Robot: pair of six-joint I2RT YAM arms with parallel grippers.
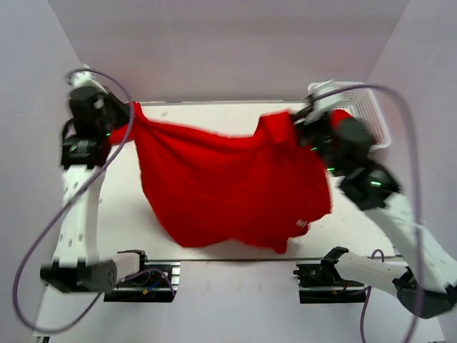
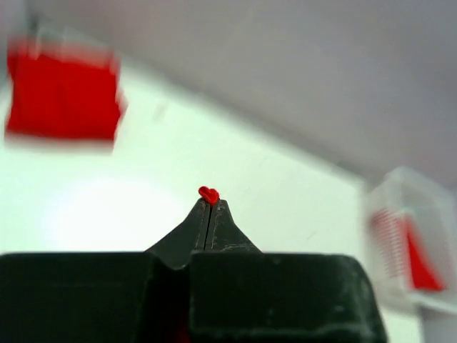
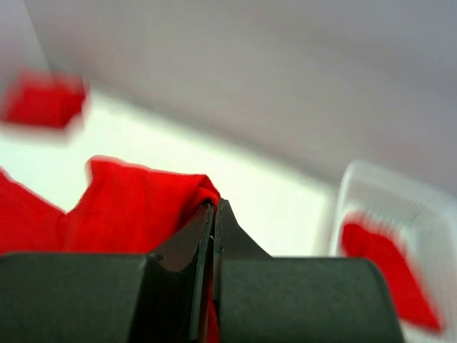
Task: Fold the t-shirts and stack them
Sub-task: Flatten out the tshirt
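1. Step in hand: judged to be the spread-out before folding. One held shirt (image 1: 228,186) hangs stretched between both arms above the table (image 1: 121,229), not yet laid flat.
2. Left gripper (image 2: 210,204): jaws pressed together, pinching a small nub of red cloth at the tips. It has the held shirt's far left corner.
3. Right gripper (image 3: 214,209): jaws pressed together on a thicker fold of the same shirt, at its far right corner.
4. Condition of the held shirt: the top edge sags between the two grips. The body drapes toward the near edge, and the lower right hem is bunched.
5. Next move, as judged: lower both arms together and keep the top edge taut, so the hem touches down first and the body lies flat. The bunched hem probably needs smoothing before any fold. The pinch on the left is slight and could slip.
6. Count of shirts: three red pieces in view.
   - one held shirt;
   - one folded shirt (image 2: 63,96) on the table at the far left, layers not discernible;
   - one basket shirt (image 2: 418,261); whether more lie under it cannot be told.
7. Count of other items: one basket (image 1: 373,108) at the far right corner; two arms, two grippers.
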